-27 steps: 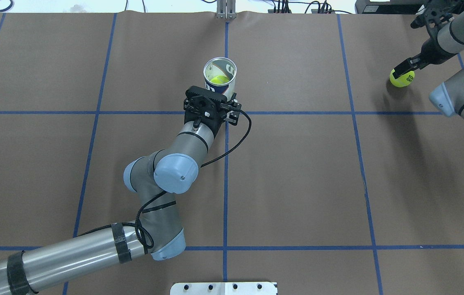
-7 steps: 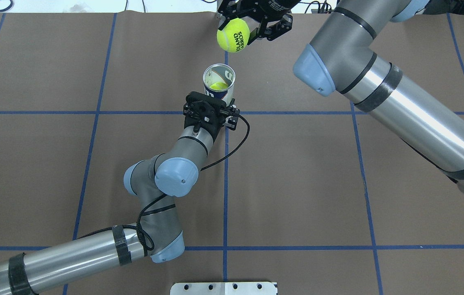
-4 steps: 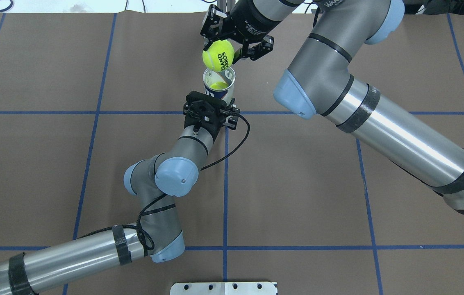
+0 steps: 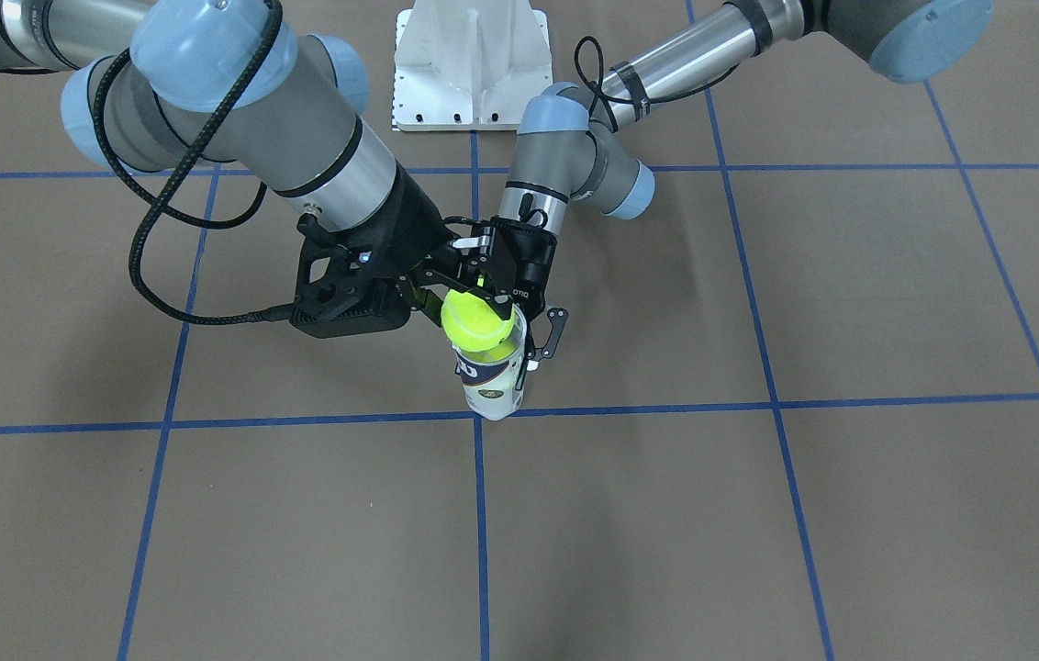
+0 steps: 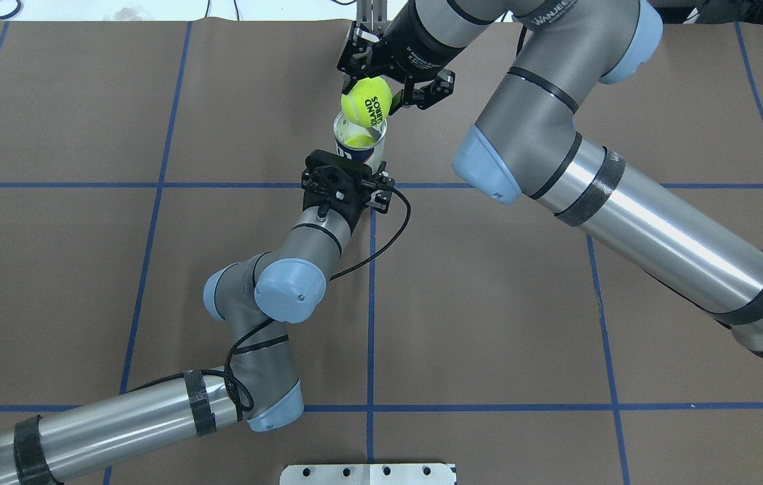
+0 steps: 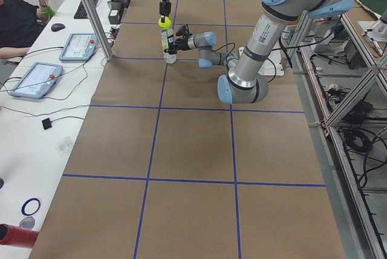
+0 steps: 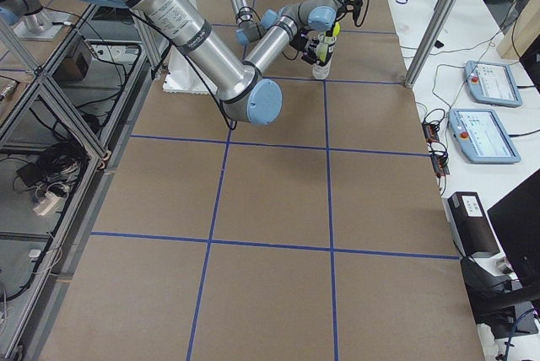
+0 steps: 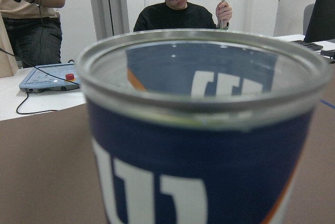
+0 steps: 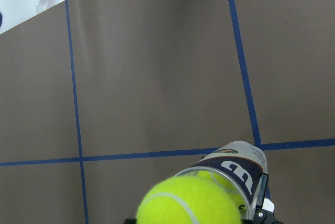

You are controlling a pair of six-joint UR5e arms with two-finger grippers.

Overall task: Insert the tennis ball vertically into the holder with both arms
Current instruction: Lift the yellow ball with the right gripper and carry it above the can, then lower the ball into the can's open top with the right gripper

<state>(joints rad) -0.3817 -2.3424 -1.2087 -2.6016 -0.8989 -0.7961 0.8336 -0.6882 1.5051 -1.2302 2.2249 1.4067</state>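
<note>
The holder (image 5: 362, 149), a white and navy can, stands upright on the brown table with a yellow ball (image 5: 359, 140) inside it. My left gripper (image 5: 358, 162) is shut on its side; the can fills the left wrist view (image 8: 209, 150). My right gripper (image 5: 369, 94) is shut on a yellow tennis ball (image 5: 367, 101) and holds it just above the can's metal-rimmed mouth, slightly toward the far side. In the front view the held ball (image 4: 474, 319) sits at the mouth of the can (image 4: 492, 386). The right wrist view shows the ball (image 9: 193, 203) over the can (image 9: 242, 165).
A white pedestal base (image 4: 474, 64) stands at the robot's edge of the table. Blue tape lines grid the brown table (image 5: 489, 303). Operators (image 6: 18, 17) sit at a side bench with tablets (image 6: 36, 80) beyond the far edge.
My right arm has carried the tennis ball from the table's far right to over the can, and in the last second moved it closer to the mouth. The left gripper and can have stayed put.
</note>
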